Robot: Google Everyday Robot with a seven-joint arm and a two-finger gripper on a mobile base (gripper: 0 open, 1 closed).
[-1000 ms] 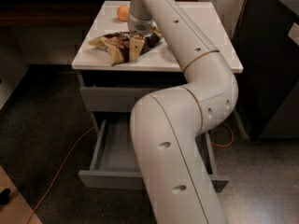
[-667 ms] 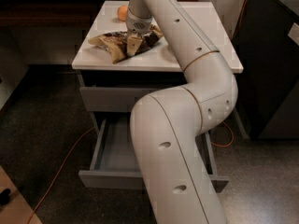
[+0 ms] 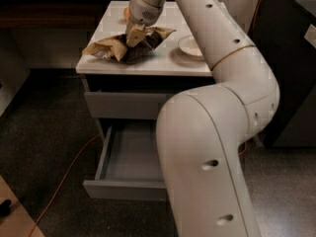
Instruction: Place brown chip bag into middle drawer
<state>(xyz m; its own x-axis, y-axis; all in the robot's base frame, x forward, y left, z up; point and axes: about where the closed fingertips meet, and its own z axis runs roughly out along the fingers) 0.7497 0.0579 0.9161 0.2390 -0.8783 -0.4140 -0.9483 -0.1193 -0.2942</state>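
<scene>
My gripper [image 3: 134, 36] is on the bag [image 3: 117, 48], at about the middle of its length, with the wrist housing directly above it. From here I cannot tell how far the gripper is open, but it has hold of the bag; its tip is lost against the crumpled foil.

The bag is being lifted just off the cabinet top [image 3: 163, 65], toward the left front. One tan end reaches almost to the left edge, the dark middle bunches up around the gripper, and the other end points toward the bowl [image 3: 189, 46]. The bowl sits just to the right of the bag, apart from it, and the arm [image 3: 217, 132] cuts off its right side. Behind the wrist I make out only a sliver of orange, the ball [image 3: 126, 13]; most of it is hidden.

Below the top, the upper drawer front [image 3: 123, 105] is closed. Under it the drawer [image 3: 129, 154] stands pulled out, and what shows of its grey floor is bare. Its right half is hidden behind the arm's big lower link, so I cannot see that side's wall or corner.

An orange cable [image 3: 64, 179] runs across the dark floor to the left of the cabinet.
</scene>
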